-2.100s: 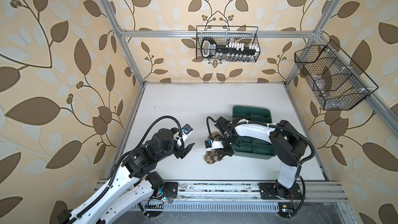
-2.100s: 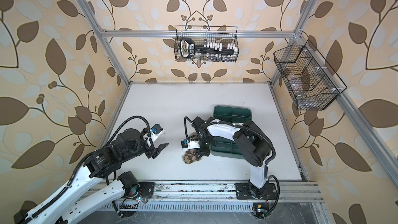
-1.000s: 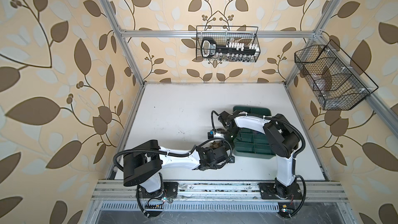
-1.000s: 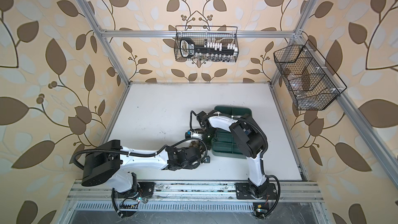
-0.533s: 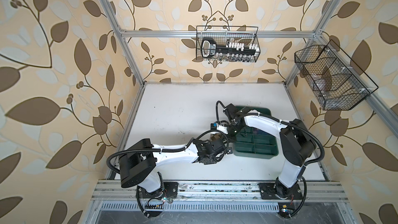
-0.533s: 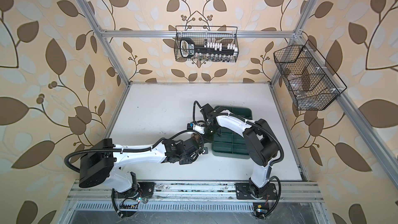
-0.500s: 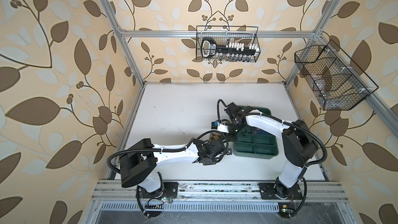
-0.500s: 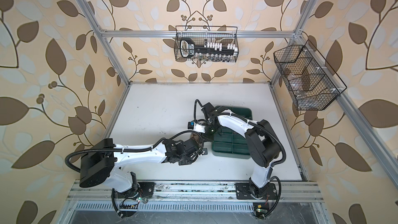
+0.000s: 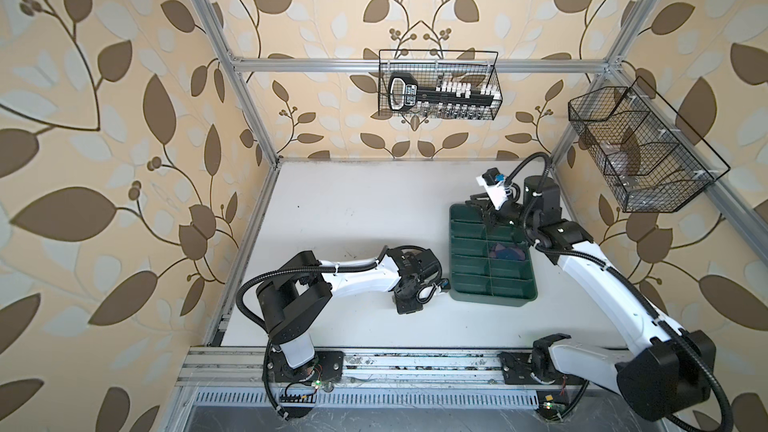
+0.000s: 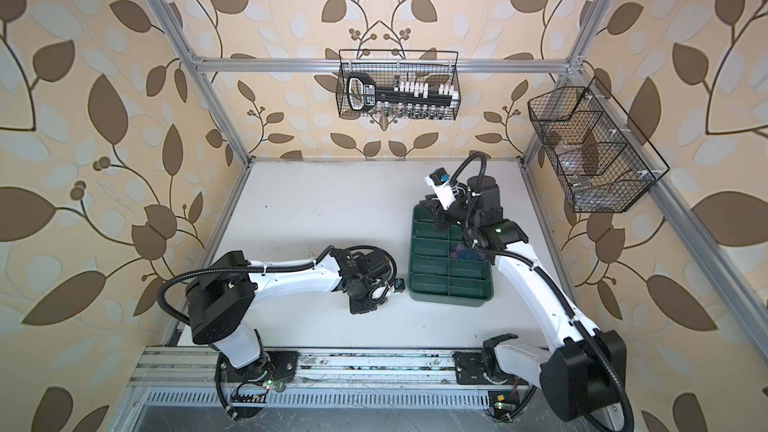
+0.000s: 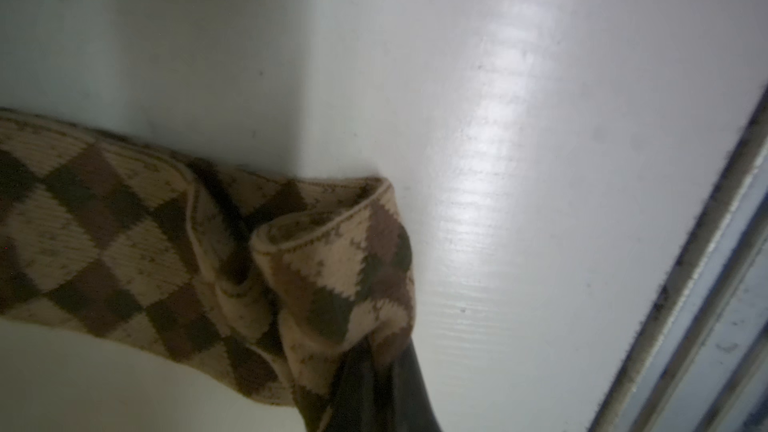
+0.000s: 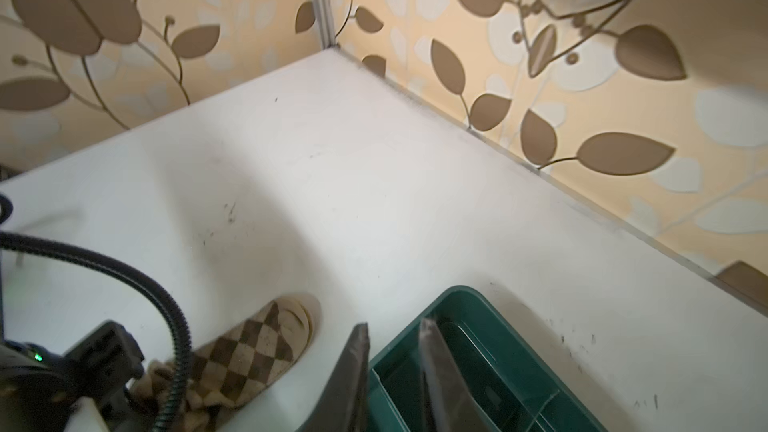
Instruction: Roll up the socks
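The tan argyle sock (image 11: pixel 174 251) lies on the white table, its near end bunched into a fold. My left gripper (image 11: pixel 374 351) is shut on that bunched end. In both top views the left gripper (image 9: pixel 409 305) (image 10: pixel 361 305) sits low on the table just left of the green tray and hides the sock. The right wrist view shows the argyle sock (image 12: pixel 249 355) partly bunched beside the tray. My right gripper (image 12: pixel 392 330) is open and empty, over the tray's far end (image 9: pixel 478 205) (image 10: pixel 432 207). The purple sock (image 9: pixel 505 250) (image 10: pixel 467 252) lies in a tray compartment.
The green divided tray (image 9: pixel 490 303) (image 10: pixel 449 301) (image 12: pixel 478 317) stands right of centre. A wire basket (image 9: pixel 438 87) with a tool hangs on the back wall, and another wire basket (image 9: pixel 640 151) hangs on the right wall. An aluminium rail (image 9: pixel 374 367) (image 11: pixel 706 284) runs along the table's front edge.
My left arm swung in from the left and shut on the argyle sock. My right gripper let go of it, opened, and drew back to the tray's far end.
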Controlling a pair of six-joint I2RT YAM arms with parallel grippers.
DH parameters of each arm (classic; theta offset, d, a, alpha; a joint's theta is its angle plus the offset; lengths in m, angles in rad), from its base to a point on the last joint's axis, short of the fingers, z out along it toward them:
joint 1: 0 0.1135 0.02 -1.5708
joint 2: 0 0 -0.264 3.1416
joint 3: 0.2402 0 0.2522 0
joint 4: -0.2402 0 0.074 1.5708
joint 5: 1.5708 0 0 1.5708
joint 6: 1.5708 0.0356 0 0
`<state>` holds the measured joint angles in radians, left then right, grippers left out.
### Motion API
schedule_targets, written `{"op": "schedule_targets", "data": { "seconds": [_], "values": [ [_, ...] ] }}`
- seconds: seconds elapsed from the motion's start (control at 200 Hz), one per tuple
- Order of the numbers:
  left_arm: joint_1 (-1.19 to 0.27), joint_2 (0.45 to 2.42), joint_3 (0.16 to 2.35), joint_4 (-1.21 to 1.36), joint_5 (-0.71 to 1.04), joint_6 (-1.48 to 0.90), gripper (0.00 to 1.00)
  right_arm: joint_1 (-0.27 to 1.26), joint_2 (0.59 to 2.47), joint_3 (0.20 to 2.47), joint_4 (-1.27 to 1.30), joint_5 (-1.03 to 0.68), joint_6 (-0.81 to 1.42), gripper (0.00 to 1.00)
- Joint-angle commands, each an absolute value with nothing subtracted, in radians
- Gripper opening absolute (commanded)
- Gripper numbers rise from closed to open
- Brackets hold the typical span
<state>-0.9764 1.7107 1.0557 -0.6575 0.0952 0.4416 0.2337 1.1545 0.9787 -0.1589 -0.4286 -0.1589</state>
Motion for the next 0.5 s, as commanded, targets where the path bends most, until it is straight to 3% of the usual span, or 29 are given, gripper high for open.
{"op": "schedule_targets", "data": {
  "seconds": [0.0,0.19,0.295,0.415,0.495],
  "values": [
    [-0.914,1.771,1.086,-0.744,0.229,0.435,0.0,0.233,1.08,0.914,0.046,-0.376,0.167,0.25],
    [-0.799,1.806,1.163,-0.798,0.38,0.479,0.0,0.267,1.003,0.805,0.143,-0.495,0.235,0.11],
    [-0.743,1.842,1.206,-0.84,0.434,0.494,0.0,0.409,0.944,0.774,-0.013,-0.466,-0.068,0.11],
    [-0.693,1.872,1.23,-0.869,0.488,0.503,0.0,0.683,0.853,0.657,-0.196,-0.291,-0.61,0.25],
    [-0.671,1.895,1.249,-0.889,0.516,0.51,0.0,0.842,0.828,0.545,-0.182,-0.094,-0.807,0.4]
  ]
}}
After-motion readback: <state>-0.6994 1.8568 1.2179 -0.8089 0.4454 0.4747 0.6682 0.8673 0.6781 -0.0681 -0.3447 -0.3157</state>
